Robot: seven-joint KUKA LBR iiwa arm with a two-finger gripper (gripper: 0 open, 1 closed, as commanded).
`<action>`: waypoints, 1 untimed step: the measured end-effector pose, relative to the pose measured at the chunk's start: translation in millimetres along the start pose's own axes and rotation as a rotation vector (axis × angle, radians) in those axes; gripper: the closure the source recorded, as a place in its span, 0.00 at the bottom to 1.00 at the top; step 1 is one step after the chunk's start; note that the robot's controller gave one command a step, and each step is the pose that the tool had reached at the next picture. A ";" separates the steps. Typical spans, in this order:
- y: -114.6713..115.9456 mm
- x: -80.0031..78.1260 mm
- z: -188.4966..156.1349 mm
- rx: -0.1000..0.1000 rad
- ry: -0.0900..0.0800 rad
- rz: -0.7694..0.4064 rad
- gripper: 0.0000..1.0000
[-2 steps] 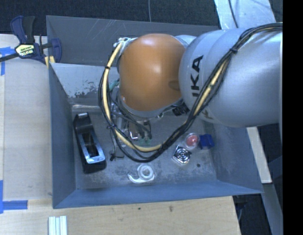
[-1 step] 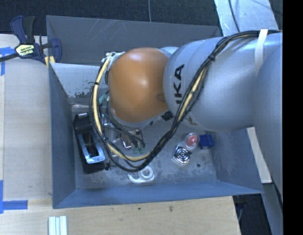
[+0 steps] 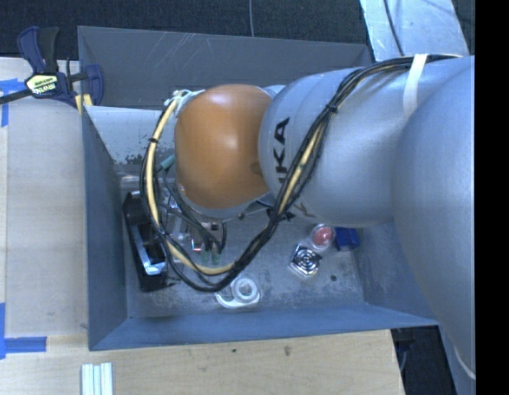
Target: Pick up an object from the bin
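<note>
Nearest the front wall lies a white ring (image 3: 238, 293); behind it are a silvery piece (image 3: 305, 260), a pink-red ball (image 3: 321, 236) and a blue bit (image 3: 346, 239). Farther left, the gripper (image 3: 192, 235) hangs beside a black block (image 3: 145, 249), likely its target. I cannot tell whether it is open or closed. It should centre over the block before closing.

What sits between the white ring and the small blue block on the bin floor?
A shiny metal piece lies between the white ring and the blue block, as the camera view shows.
</note>
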State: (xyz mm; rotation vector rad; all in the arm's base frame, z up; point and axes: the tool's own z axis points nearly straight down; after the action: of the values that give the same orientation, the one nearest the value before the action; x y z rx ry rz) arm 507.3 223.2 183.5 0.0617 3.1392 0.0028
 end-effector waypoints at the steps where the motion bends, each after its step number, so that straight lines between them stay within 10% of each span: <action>1: 7.5 0.2 26.9 0.001 -0.001 -0.166 0.00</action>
State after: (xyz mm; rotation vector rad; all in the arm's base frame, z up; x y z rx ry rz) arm 507.5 230.8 156.7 -0.1988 3.1322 0.0016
